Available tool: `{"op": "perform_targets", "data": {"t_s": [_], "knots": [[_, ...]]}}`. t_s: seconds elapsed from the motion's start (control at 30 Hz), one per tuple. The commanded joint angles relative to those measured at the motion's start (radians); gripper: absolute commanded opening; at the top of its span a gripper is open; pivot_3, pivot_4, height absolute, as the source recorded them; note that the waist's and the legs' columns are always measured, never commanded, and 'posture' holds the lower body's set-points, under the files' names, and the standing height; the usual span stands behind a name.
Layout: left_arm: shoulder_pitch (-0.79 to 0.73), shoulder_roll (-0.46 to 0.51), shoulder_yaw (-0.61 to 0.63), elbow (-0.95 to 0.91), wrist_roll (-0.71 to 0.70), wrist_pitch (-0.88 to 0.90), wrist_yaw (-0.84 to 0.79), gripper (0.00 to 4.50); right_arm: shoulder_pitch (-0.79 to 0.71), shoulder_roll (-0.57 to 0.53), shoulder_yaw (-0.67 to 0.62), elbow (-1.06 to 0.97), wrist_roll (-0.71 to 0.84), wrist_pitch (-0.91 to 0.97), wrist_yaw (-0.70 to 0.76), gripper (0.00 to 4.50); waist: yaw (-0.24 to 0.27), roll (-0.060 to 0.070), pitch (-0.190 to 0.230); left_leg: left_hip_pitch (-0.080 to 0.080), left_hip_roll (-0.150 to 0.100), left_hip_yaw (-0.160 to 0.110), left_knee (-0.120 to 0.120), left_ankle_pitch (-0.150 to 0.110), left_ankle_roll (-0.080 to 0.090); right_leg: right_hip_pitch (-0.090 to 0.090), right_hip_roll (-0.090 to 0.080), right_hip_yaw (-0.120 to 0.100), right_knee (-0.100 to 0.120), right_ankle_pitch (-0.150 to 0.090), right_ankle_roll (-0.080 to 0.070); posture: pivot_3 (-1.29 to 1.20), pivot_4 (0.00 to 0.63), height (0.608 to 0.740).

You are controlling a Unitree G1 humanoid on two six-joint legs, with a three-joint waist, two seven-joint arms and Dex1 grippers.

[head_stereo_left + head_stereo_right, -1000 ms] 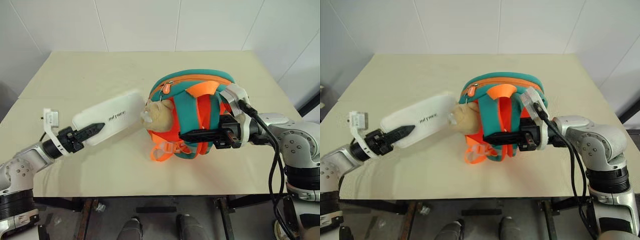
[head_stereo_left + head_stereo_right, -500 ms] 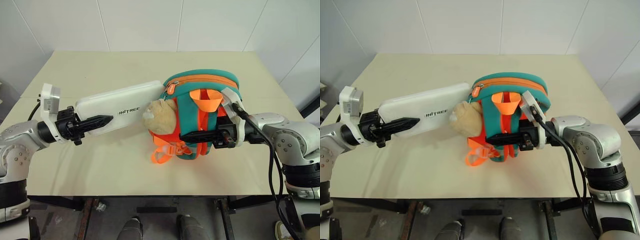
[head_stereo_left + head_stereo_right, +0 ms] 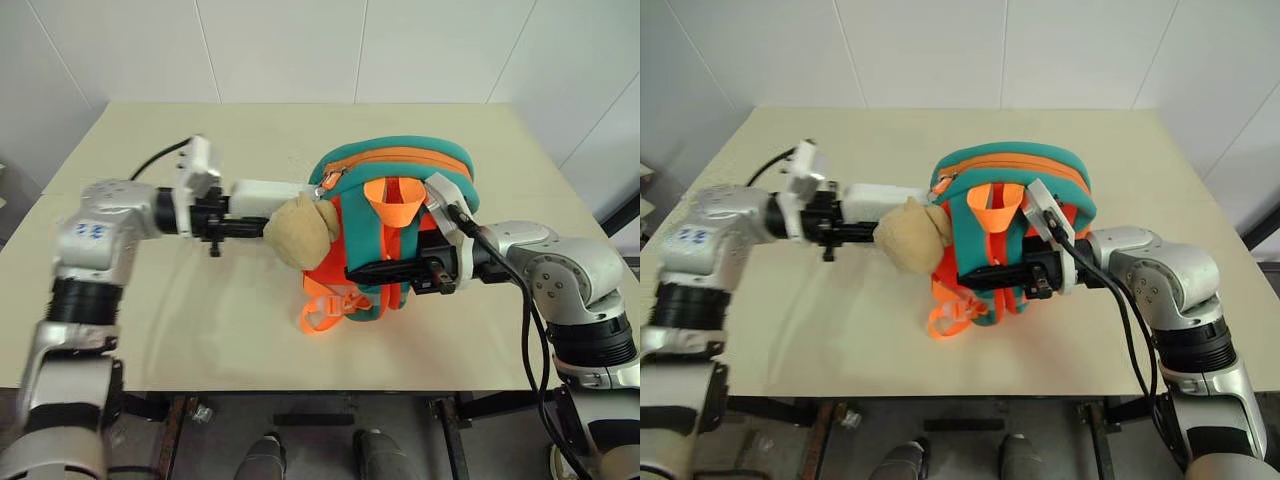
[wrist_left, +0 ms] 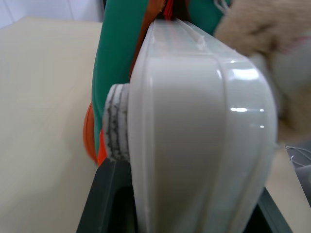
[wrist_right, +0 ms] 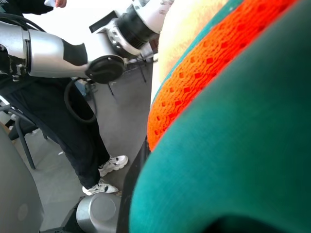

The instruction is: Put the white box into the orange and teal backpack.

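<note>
White box (image 3: 262, 192) lies level, long axis across table (image 3: 200, 330), far end pointing into orange and teal backpack (image 3: 400, 230). Left gripper (image 3: 240, 226) fingers clamped on box's near end. Since a second ago box swung from diagonal to level and went in — most of it now hidden behind plush toy (image 3: 300, 230) and backpack. Right gripper (image 3: 385, 270) fingers pinched together on backpack straps.
</note>
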Motion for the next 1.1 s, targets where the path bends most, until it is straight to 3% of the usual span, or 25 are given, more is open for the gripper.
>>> {"op": "perform_targets", "data": {"t_s": [0.03,0.27,0.43,0.63,0.97,1.1], "knots": [[-0.113,-0.117,-0.048,0.117,0.073,-0.06,0.044,1.21,-0.013,0.011,-0.005,-0.019,0.005,-0.014,0.0,0.04,0.001,0.0,0.0,0.0,0.0,0.0,0.001,0.0,0.0,0.0,0.0,0.0,0.0,0.0,0.0,0.0,0.15,0.74],[-0.179,-0.279,-0.045,0.273,0.119,-0.075,0.087,1.21,-0.005,0.034,-0.018,-0.035,0.002,-0.028,-0.034,0.04,-0.012,0.0,0.0,-0.002,0.0,0.0,0.005,-0.001,0.002,-0.001,0.0,0.001,0.001,0.0,0.002,0.0,0.15,0.74],[-0.159,-0.266,-0.028,0.218,0.119,-0.078,0.078,2.79,0.019,0.032,-0.028,-0.056,0.011,-0.028,-0.055,0.0,-0.002,0.0,0.0,-0.003,0.0,0.0,0.007,-0.001,0.002,-0.001,0.0,0.001,0.001,0.0,0.002,0.0,0.15,0.74],[-0.13,-0.152,-0.005,0.146,0.09,-0.095,-0.061,4.38,0.035,0.035,-0.035,-0.049,0.0,-0.042,-0.072,0.0,-0.009,0.0,0.0,-0.003,0.0,0.0,0.007,-0.001,0.002,-0.001,0.0,0.001,0.002,0.0,0.003,0.0,0.15,0.74],[-0.066,0.094,0.003,0.153,0.138,-0.197,-0.236,4.47,0.032,0.031,0.015,0.015,-0.108,-0.093,-0.085,0.0,-0.007,0.0,0.0,-0.003,0.0,0.0,0.008,-0.001,0.002,0.0,0.0,0.001,0.002,0.0,0.003,0.0,0.15,0.74],[-0.007,0.126,0.052,0.082,0.087,-0.219,-0.244,4.47,0.031,0.035,0.023,0.036,-0.132,-0.107,-0.083,0.0,-0.004,0.0,0.0,-0.003,0.0,0.0,0.007,-0.001,0.002,-0.001,0.0,0.0,0.003,0.0,0.002,0.0,0.15,0.74]]}}
